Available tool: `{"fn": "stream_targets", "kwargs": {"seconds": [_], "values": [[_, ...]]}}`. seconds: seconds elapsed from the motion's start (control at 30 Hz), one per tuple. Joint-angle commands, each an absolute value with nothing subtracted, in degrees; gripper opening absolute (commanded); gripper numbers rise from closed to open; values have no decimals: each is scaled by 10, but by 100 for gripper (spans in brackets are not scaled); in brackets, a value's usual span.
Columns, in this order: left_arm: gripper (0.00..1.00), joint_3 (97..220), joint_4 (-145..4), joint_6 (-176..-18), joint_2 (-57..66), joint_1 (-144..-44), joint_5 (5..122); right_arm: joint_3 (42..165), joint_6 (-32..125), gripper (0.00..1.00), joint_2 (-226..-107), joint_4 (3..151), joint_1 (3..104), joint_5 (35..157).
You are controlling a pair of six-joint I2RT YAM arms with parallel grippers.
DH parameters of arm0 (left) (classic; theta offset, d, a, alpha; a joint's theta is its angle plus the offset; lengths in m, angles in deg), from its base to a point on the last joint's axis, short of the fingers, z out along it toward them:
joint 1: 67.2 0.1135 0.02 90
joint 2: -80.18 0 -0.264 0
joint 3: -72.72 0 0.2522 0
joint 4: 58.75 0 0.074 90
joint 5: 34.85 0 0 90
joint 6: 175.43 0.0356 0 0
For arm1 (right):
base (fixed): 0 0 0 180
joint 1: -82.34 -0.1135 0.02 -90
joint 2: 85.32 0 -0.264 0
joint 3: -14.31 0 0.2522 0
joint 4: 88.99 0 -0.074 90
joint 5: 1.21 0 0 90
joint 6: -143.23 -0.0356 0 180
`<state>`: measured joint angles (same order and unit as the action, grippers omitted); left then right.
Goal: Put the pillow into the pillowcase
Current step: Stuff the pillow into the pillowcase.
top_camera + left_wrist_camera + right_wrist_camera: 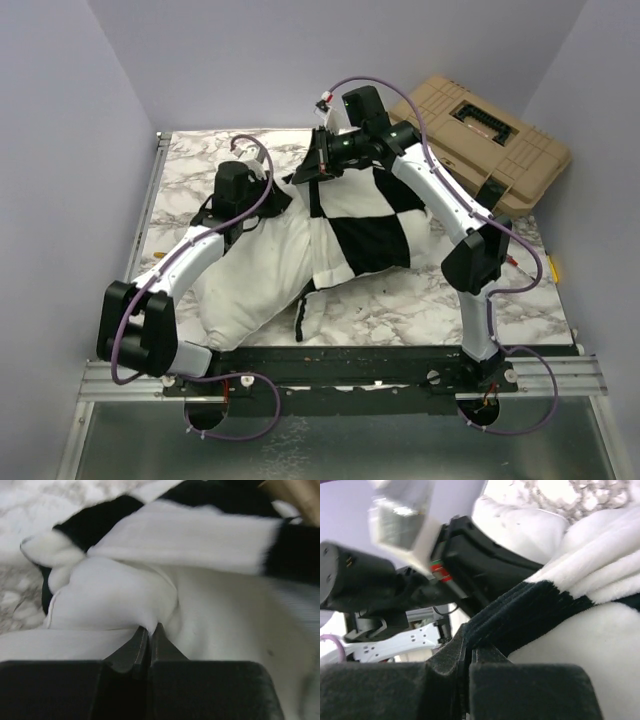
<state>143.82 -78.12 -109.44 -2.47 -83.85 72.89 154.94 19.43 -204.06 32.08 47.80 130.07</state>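
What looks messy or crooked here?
The limp black-and-white checked fabric pillowcase sits crooked and bunched, covering only the right part of the big puffy white pillow; the pillow's left half bulges out bare.

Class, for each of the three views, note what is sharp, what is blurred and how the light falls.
Top view: sharp, evenly lit, no hard shadows on the pillow. Left wrist view: the pillowcase smears at the top; the left claw is a dark, featureless block. Right wrist view: a pale shape top left is badly blurred; the pillowcase's black band is crisper.
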Motion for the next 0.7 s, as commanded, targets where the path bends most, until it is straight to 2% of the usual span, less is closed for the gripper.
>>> {"fn": "stream_targets", "kwargs": {"seconds": [0.0,0.1,0.33,0.4,0.47,0.67], "values": [[0,1386,-375,-1272,70,-878,769,1575,87,0,-2043,486,474,1459],[0,1362,-265,-1267,94,-924,684,1552,-11,0,-2039,597,471,1522],[0,1373,-202,-1219,64,-1008,544,1504,-229,0,-2019,849,453,1576],[0,1373,-163,-1224,46,-1019,544,1491,-285,0,-2017,921,450,1574],[0,1384,-150,-1221,30,-1027,580,1497,-302,0,-2021,947,451,1567],[0,1373,-167,-1192,45,-1060,638,1572,-262,0,-2044,872,490,1510]]}}
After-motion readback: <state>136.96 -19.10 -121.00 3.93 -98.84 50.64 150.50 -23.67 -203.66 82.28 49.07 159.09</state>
